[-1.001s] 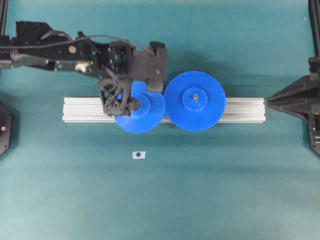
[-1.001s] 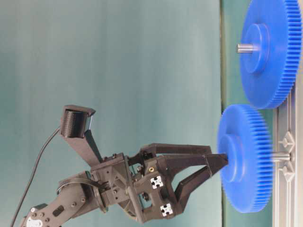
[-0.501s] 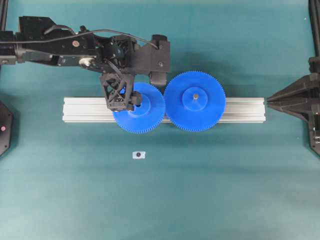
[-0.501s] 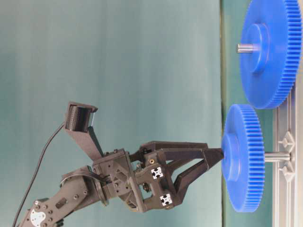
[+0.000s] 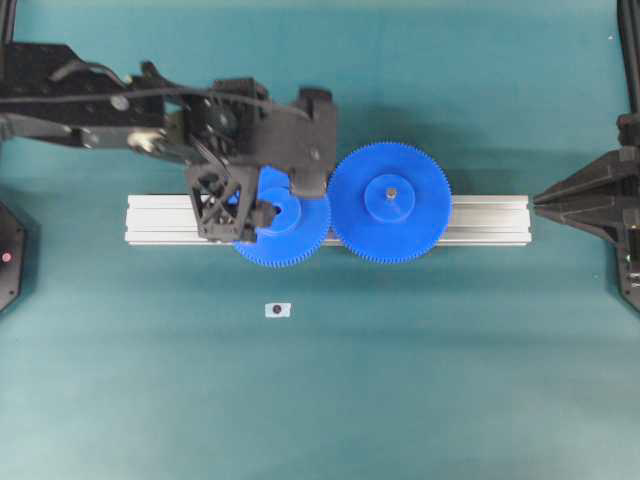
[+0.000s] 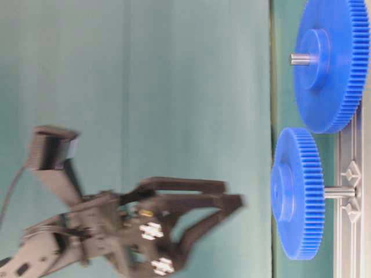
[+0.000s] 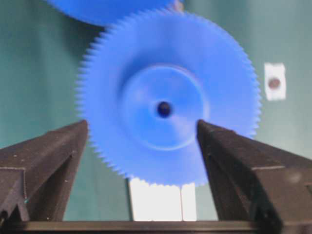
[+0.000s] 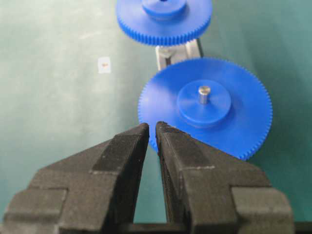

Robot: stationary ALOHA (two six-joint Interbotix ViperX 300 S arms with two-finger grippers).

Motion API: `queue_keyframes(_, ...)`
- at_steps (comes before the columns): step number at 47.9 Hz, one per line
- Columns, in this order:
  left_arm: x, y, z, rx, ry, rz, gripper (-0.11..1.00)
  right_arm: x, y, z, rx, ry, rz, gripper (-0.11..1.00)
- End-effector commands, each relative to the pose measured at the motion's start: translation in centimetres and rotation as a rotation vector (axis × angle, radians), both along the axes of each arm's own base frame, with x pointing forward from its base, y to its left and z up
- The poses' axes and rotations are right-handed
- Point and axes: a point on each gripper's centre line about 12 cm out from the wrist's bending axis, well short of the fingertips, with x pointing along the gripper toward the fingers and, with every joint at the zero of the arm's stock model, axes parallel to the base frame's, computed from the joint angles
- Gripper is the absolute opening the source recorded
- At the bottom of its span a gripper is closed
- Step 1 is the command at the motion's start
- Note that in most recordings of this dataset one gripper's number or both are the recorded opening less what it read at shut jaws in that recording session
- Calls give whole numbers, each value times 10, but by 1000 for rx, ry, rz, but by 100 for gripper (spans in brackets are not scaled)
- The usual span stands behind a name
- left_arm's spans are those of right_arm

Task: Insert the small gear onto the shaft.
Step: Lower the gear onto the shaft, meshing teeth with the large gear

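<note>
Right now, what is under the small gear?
The small gear sits partway down the shaft, which rises from the aluminium rail. The shaft's bracket base is hidden beneath the gear from above.

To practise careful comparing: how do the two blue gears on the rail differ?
The small gear is narrower across than the larger gear. A pin tip pokes above the larger gear's hub; the small gear's hub shows a dark hole. Both are blue, finely toothed, with raised round hubs.

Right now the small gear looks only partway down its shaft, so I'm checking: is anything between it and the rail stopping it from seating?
Nothing visible. The shaft shows bare between the small gear and the rail.
</note>
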Motion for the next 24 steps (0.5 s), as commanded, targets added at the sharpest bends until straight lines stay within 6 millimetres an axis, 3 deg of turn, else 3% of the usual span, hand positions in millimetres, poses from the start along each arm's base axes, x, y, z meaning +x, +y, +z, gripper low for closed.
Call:
queue_keyframes(1, 0, -2, 17, 10, -68, -5, 85, 2, 0, 3, 8, -11, -5, 27)
queue_keyframes(17, 4, -4, -11, -21, -81, 34, 80, 2, 0, 3, 8, -11, -5, 27)
queue_keyframes(24, 2, -6, -36, -45, -23, 58, 80, 2, 0, 2, 8, -10, -5, 27)
